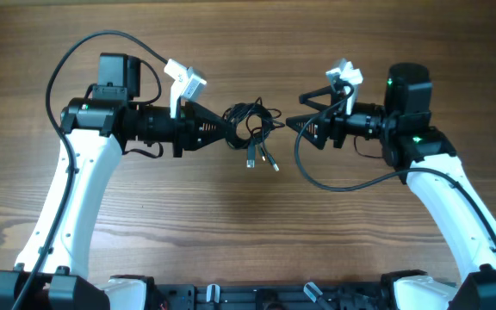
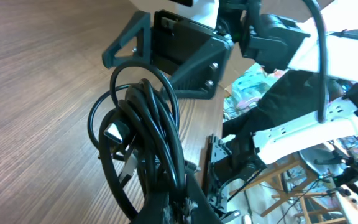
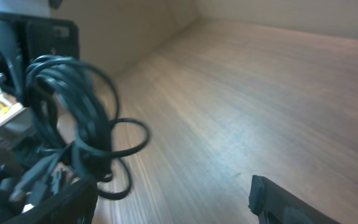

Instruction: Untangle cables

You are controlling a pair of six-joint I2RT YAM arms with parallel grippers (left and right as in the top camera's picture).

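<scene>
My left jaws clench the cables (image 1: 252,127), one knotted bundle with plugs (image 1: 263,160) trailing at mid-bench (image 1: 248,232), while my right jaws gape empty just beside it; by the look, no cord is freed, so nearly all untangling remains.

Cables (image 1: 252,125) appearing black, plug ends (image 1: 261,160) glinting silver; table (image 1: 231,224) showing brown wood grain; arm links (image 1: 76,194) appearing white.

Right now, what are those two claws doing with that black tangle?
Left gripper shut on cables. Right gripper open, close beside them. Cables knotted in one bundle. Nothing in the way.
</scene>
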